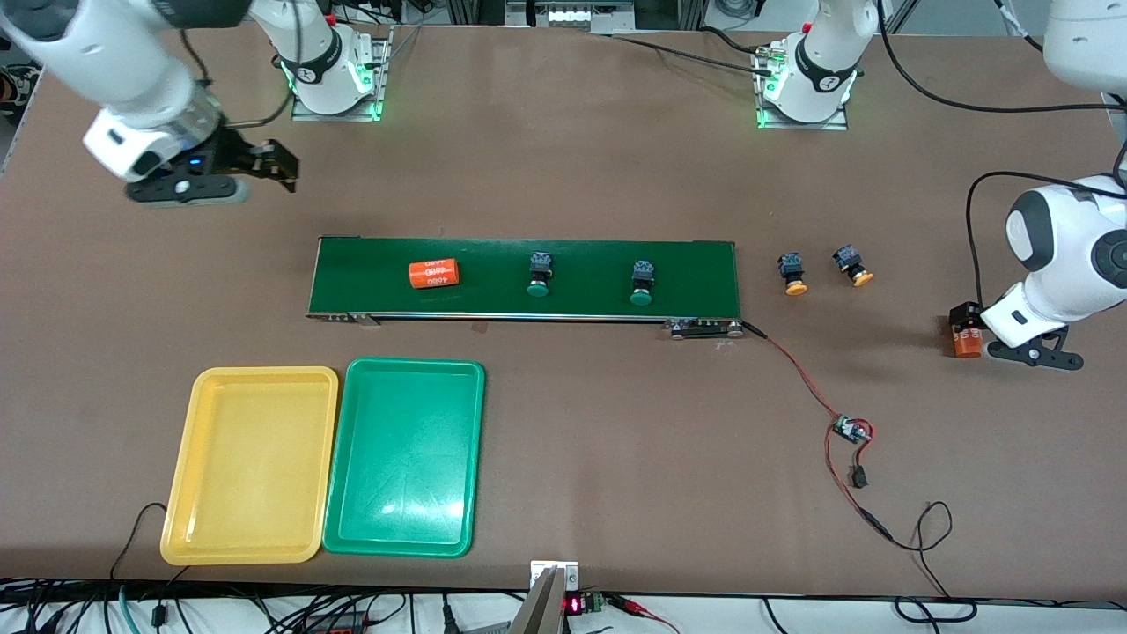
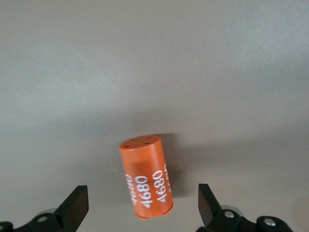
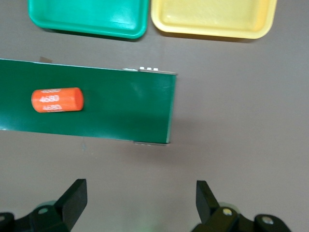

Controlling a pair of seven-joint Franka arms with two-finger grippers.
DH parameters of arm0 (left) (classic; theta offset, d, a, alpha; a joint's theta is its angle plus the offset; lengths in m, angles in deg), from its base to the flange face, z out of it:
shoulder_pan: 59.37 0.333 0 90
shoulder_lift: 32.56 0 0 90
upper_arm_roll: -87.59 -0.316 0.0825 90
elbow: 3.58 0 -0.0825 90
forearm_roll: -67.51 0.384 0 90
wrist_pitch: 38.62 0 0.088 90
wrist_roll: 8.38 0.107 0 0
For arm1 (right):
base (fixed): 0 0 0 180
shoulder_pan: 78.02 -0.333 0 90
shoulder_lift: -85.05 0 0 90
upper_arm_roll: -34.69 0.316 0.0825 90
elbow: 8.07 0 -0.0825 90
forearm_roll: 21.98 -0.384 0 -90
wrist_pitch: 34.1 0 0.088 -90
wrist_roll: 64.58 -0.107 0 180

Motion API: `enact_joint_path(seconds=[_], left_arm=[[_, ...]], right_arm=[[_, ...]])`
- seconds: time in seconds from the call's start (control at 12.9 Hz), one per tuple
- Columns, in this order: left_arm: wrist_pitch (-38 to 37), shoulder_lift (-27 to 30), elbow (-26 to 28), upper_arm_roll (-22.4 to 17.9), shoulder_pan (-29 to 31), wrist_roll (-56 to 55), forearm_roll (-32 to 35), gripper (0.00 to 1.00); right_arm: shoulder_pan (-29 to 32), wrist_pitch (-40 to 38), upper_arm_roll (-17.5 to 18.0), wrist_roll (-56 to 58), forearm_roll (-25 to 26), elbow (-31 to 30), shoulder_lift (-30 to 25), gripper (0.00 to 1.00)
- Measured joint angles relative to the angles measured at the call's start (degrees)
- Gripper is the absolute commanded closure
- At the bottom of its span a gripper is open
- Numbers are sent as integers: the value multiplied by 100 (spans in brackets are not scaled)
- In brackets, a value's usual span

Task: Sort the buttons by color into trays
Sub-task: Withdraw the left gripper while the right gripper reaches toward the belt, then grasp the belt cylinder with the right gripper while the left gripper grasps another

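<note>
Two green buttons [image 1: 539,275] [image 1: 642,283] sit on the dark-green conveyor belt [image 1: 687,273]. Two yellow-orange buttons [image 1: 792,275] [image 1: 852,265] lie on the table off the belt's end, toward the left arm's end. The yellow tray [image 1: 251,462] and green tray [image 1: 405,458] lie side by side, empty, nearer the front camera; the right wrist view shows both the green tray [image 3: 87,17] and the yellow tray [image 3: 212,17]. My left gripper [image 1: 967,330] [image 2: 143,200] is open above an orange cylinder [image 2: 145,179] without touching it. My right gripper [image 1: 280,164] [image 3: 140,195] is open and empty above the table.
A second orange cylinder [image 1: 434,273] [image 3: 57,100] lies on the belt [image 3: 120,106] at its right-arm end. A red-black wire with a small circuit board [image 1: 850,430] runs from the belt's other end toward the front edge.
</note>
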State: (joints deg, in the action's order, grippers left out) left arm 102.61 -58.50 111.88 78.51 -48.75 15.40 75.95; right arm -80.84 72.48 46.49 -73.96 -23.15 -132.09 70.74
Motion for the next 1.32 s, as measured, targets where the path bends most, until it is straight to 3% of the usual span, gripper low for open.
enact_joint_path(seconds=[0.31, 0.7, 1.01, 1.17, 1.32], left_arm=[[308, -446, -15, -22, 90, 1219, -1311, 0], [383, -614, -41, -64, 129, 1370, -1401, 3], [382, -626, -41, -64, 128, 1372, -1401, 71], [380, -626, -42, -65, 128, 1375, -1401, 82], [300, -616, -76, -64, 118, 1387, -1401, 85]], right_arm=[[-89, 641, 384, -525, -670, -320, 49, 0], [-283, 1145, 806, -948, -739, -418, 558, 0], [-355, 1554, 874, -1199, -739, -422, 1117, 0], [-358, 1762, 874, -1260, -739, -420, 1284, 0], [-371, 1904, 874, -1293, -739, -419, 1374, 0]])
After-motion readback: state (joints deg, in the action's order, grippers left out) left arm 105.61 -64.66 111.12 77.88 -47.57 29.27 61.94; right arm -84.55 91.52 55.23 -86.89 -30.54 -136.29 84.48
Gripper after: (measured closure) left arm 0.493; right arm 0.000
